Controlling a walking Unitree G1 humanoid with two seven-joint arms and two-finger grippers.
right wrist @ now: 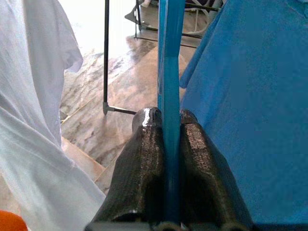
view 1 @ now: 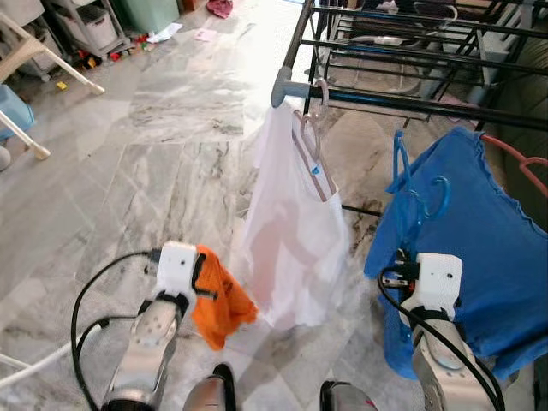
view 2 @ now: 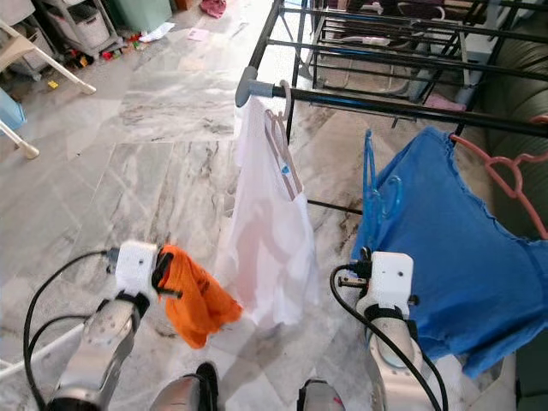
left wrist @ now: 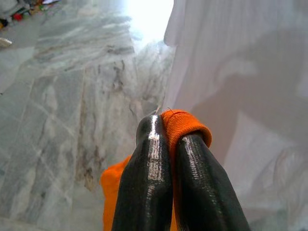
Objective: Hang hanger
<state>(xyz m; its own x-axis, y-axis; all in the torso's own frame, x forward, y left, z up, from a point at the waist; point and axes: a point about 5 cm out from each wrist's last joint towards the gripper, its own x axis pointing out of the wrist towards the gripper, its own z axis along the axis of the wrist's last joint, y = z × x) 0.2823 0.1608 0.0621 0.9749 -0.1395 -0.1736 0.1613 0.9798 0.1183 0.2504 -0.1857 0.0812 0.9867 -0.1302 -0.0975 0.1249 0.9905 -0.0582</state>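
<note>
My right pincer (right wrist: pixel 163 139) is clamped on the stiff, light blue hanger (right wrist: pixel 168 62); my left pincer (left wrist: pixel 168 144) pinches limp orange cloth (view 1: pixel 223 304).

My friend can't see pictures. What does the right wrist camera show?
The right end effector is shut on a blue hanger that rises straight up between its black fingers. A blue shirt hangs beside it, a white shirt opposite, over marble floor.
</note>
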